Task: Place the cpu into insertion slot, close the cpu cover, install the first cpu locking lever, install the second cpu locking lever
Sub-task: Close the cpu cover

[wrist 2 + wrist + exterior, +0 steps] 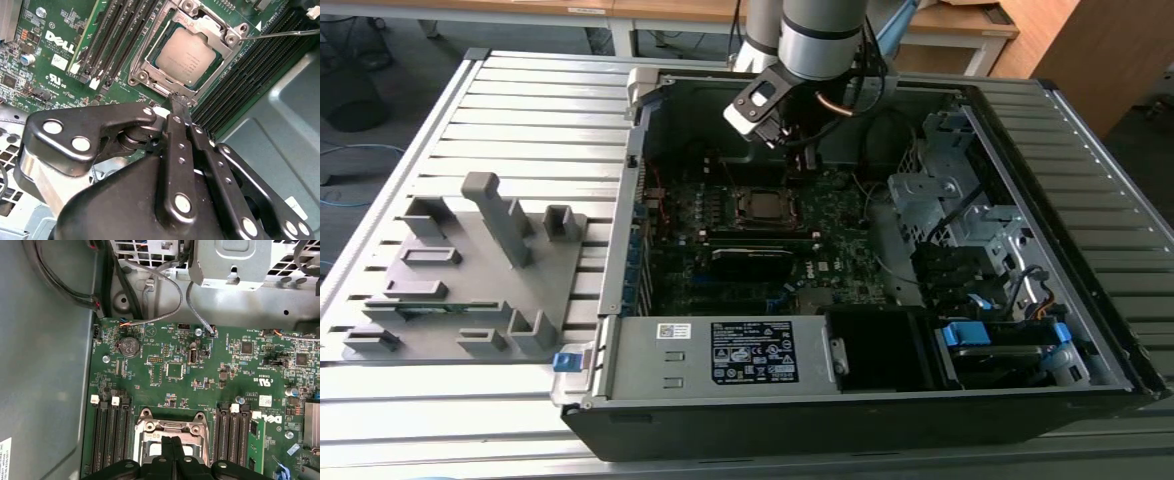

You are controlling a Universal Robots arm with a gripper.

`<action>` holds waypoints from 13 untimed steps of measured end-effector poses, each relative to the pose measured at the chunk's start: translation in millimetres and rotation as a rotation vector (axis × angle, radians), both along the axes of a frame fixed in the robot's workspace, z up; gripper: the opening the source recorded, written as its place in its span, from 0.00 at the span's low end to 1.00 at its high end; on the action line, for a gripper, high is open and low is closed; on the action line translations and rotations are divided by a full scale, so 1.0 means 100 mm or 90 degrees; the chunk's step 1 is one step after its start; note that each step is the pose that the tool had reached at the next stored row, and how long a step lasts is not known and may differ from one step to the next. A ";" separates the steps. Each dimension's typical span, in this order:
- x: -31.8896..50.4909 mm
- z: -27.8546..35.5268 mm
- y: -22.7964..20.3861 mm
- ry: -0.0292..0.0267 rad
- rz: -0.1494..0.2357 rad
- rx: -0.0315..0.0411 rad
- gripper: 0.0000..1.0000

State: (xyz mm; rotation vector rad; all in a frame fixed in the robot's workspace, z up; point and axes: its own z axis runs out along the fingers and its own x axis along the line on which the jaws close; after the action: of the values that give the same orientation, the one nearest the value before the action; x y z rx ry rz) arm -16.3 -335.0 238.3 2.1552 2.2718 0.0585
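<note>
Just ahead of the jaws' tips, in the second wrist view, we have the cpu (189,55) lying flat in the insertion slot (141,76), dull grey top facing us, square to the socket. So step one looks done, folks.

Around the chip's edges sits the cpu cover (212,31), its silvery frame down over the rim with the chip showing through the cut-out. We judge the cover closed, or very nearly so; whether it is fully seated we cannot say.

Farther out from the jaws, beyond the far corner of the socket, a thin wire locking lever (282,34) reaches away over the memory slots. To us it looks swung free, not latched. The other lever we cannot make out for sure. Our read: the two lever steps are what is left.

Now the jaws themselves. In both wrist views they run together to one narrow point, no gap between them and nothing clamped there. That point sits right at the near edge of the socket frame, close to its corner. Touching the metal or a hair above it? We cannot tell.

From the exterior view, the arm hangs down into the open computer case (1067,330) on the slatted desk (520,100), with the socket (765,205) just beside the jaws on the green motherboard (841,225).
</note>
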 end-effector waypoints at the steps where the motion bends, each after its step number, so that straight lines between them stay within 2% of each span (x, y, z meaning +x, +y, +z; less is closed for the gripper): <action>1: 0.000 0.000 0.000 0.0000 0.000 0.0000 0.11; 4: 0.000 0.000 0.000 0.0000 0.005 0.0000 0.11; 10: 0.000 -0.003 0.000 0.0000 0.062 -0.0001 0.11; 13: 0.000 -0.004 0.000 0.0000 0.068 0.0000 0.11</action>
State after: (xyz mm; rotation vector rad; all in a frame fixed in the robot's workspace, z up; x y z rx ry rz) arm -16.3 -335.0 237.9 2.0315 2.3857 0.0594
